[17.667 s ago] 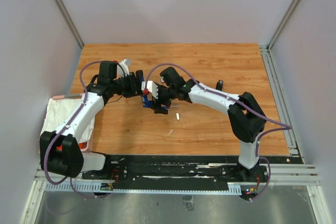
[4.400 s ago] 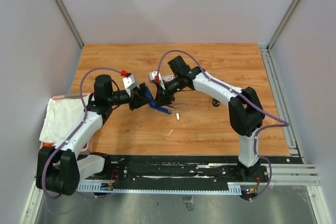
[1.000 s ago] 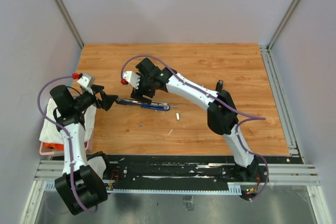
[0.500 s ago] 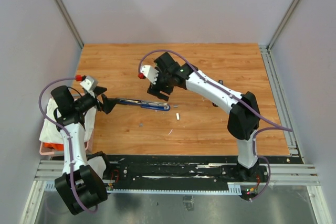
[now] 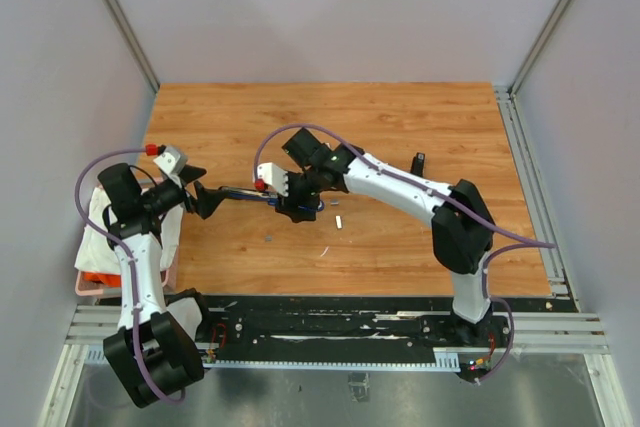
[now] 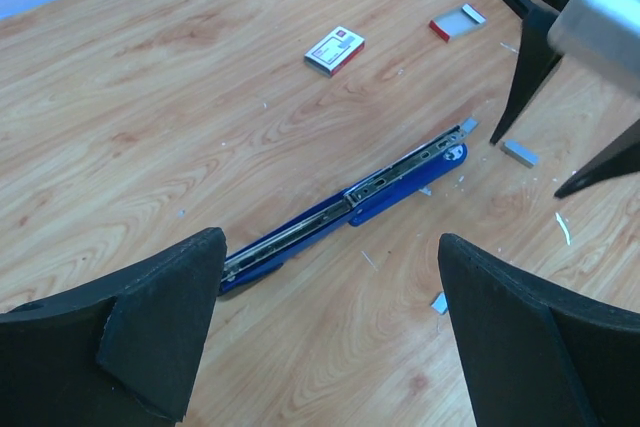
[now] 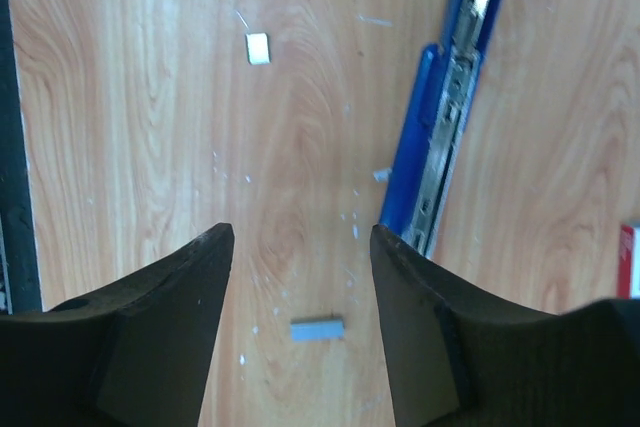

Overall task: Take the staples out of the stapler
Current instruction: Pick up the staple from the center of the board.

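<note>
The blue stapler lies folded out flat on the wooden table, its metal channel facing up. A short grey bar of staples rests just past the stapler's right end. My right gripper hovers open over the stapler's right half, touching nothing. A smaller piece of staples lies nearer the front. My left gripper stands wide open at the stapler's left end, empty.
A small red-and-white box and a red scrap lie behind the stapler. White cloth sits on a pink tray at the table's left edge. A small black object lies at the right. Stray metal bits dot the wood.
My right gripper has come toward the front, over the stapler, with its jaws a little narrower. The left arm and the stapler have hardly moved.
</note>
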Action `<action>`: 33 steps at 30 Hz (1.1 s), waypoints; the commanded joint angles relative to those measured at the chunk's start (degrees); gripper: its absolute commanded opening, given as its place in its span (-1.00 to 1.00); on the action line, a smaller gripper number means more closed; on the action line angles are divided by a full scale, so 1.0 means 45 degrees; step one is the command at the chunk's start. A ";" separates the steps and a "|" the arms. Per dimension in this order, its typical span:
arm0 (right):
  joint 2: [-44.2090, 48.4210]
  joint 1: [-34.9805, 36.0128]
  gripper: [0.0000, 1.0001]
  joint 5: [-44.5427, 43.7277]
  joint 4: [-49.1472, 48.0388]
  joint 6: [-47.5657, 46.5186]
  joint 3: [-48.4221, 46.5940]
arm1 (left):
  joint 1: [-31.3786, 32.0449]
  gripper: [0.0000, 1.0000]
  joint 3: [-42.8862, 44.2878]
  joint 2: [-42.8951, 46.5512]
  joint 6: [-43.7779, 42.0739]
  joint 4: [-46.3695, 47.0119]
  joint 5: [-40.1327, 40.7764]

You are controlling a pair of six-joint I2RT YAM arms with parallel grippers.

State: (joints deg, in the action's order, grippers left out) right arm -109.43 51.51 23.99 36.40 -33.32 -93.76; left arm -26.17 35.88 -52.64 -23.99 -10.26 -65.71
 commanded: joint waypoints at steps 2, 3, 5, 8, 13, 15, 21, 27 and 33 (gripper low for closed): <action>-0.1574 0.0916 0.10 0.0123 0.0415 0.0126 -0.1481 | -0.0082 0.96 0.0177 -0.0118 -0.0349 -0.0395 -0.0262; -0.1810 0.1032 0.07 0.0085 0.0425 0.0181 -0.1696 | -0.0085 0.96 0.0207 -0.0101 -0.0394 -0.0469 -0.0261; -0.2225 0.1254 0.03 -0.0164 0.0304 0.0310 -0.2055 | -0.0082 0.96 0.0263 -0.0020 -0.0529 -0.0641 -0.0260; -0.2988 0.1483 -0.07 -0.0326 0.0205 0.0505 -0.2616 | -0.0082 0.96 0.0279 0.0184 -0.0707 -0.0835 -0.0361; -0.3942 0.1673 -0.26 -0.0455 0.0240 0.0832 -0.3416 | -0.0085 0.96 0.0230 0.0454 -0.1026 -0.1038 -0.0668; -0.4284 0.1726 -0.31 -0.0448 0.0322 0.0905 -0.3686 | -0.0082 0.96 0.0262 0.0468 -0.1080 -0.1083 -0.0738; -0.4901 0.1777 -0.35 -0.0117 0.0500 0.1212 -0.4344 | -0.0099 0.96 0.0481 0.0468 -0.1718 -0.1761 -0.1113; -0.4753 0.1485 -0.35 0.0926 0.0707 0.1679 -0.4240 | -0.0722 0.96 0.0493 -0.0039 0.0729 -0.0015 -0.0558; -0.4407 0.0978 -0.32 0.1851 0.0524 0.2087 -0.3970 | -0.1512 0.96 0.0191 -0.0124 0.2184 0.1454 -0.0245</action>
State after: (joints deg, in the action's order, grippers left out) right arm -129.78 57.30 28.18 38.83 -26.35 -112.12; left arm -31.24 36.34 -53.52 -21.06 -10.13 -65.12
